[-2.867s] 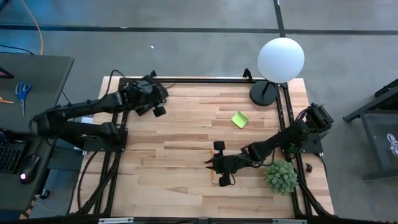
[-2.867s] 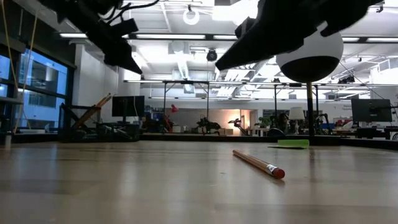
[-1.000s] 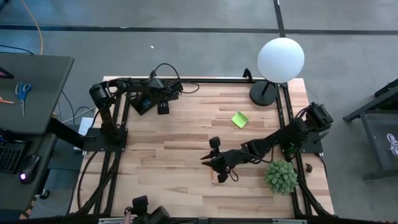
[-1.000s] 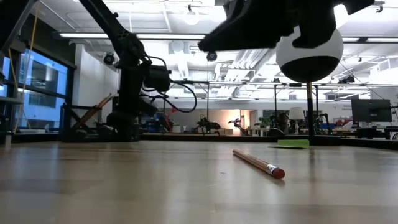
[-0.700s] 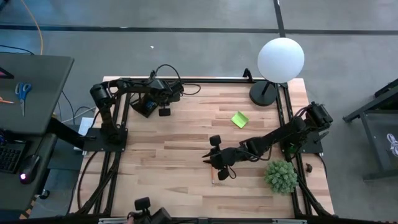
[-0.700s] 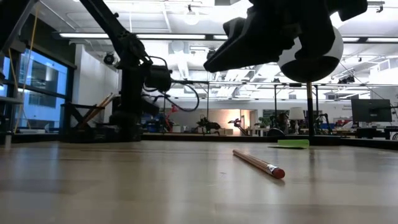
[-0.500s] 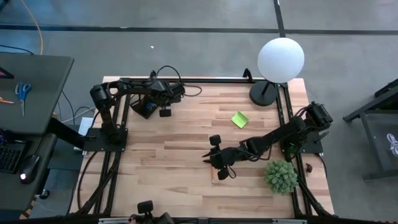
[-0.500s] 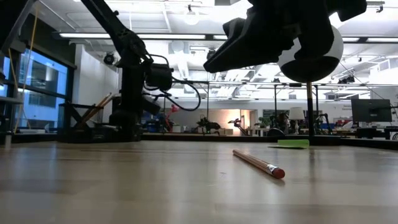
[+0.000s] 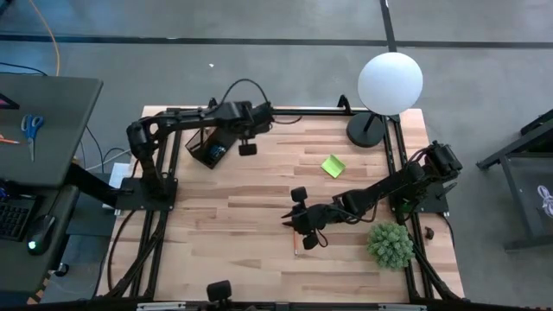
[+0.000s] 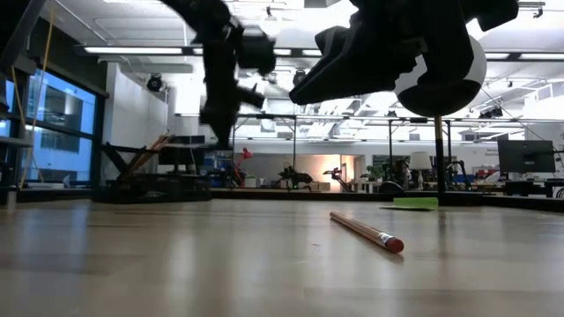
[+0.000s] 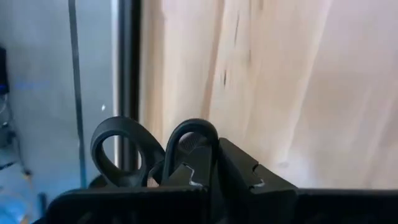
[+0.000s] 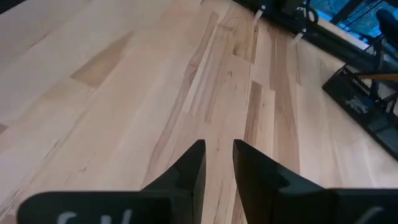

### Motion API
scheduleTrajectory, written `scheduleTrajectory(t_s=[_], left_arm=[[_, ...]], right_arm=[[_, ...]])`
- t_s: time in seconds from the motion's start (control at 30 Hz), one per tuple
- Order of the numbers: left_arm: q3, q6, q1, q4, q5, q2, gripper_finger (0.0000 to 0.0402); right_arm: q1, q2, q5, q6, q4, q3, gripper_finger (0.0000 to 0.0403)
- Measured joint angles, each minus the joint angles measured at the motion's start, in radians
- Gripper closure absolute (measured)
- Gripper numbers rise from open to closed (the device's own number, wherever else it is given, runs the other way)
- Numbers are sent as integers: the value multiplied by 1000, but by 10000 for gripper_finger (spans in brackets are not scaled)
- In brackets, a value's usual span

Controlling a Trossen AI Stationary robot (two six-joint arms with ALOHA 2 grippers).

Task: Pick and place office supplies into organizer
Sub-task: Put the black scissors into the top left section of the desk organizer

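Observation:
My left gripper (image 9: 251, 130) hangs above the table's far part, just right of the organizer (image 9: 210, 149), and is shut on black-handled scissors (image 11: 124, 152). The organizer, a small black tray, sits by the far left rail and also shows in the right wrist view (image 12: 364, 102). My right gripper (image 9: 295, 223) hovers over an orange pencil (image 9: 295, 250) that lies flat on the table, red eraser end toward the near edge (image 10: 394, 244). Its fingers (image 12: 217, 155) stand a narrow gap apart with nothing between them. A lime-green sticky-note pad (image 9: 333, 165) lies flat farther right. My left gripper (image 11: 211, 177) is shut on the scissors close to the handles; both black loops (image 11: 193, 140) stick out past the fingertips. The fingers themselves hide the exact place of contact. The scissors are lifted clear of the table.
A globe lamp (image 9: 390, 82) stands on its round base (image 9: 367, 130) at the far right corner. A green bushy plant (image 9: 390, 244) sits at the near right. Blue-handled scissors (image 9: 32, 128) lie on a side desk off the table. Bare wood spans the table's middle and left.
My left gripper has risen from the organizer and swung toward the table's right along the far edge, carrying the scissors. My right gripper has tipped a little above the pencil. The pencil and the sticky-note pad have stayed put.

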Motion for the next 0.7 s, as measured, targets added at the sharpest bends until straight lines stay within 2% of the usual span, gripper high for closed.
scheduleTrajectory(t_s=[0.2,0.27,0.33,0.43,0.7], left_arm=[[247,-133,-2,-156,21,-39,400],[313,-180,9,-144,56,-90,400],[341,-228,24,-65,120,-163,401],[310,-283,35,59,176,-283,401],[63,-344,51,172,147,-535,401]], right_arm=[[0,0,-4,7,-18,-12,330],[0,0,-4,8,-18,-22,330],[-1,0,-2,9,-26,-22,330],[-1,0,-2,20,-29,-22,330],[1,0,-34,23,-24,-22,330]])
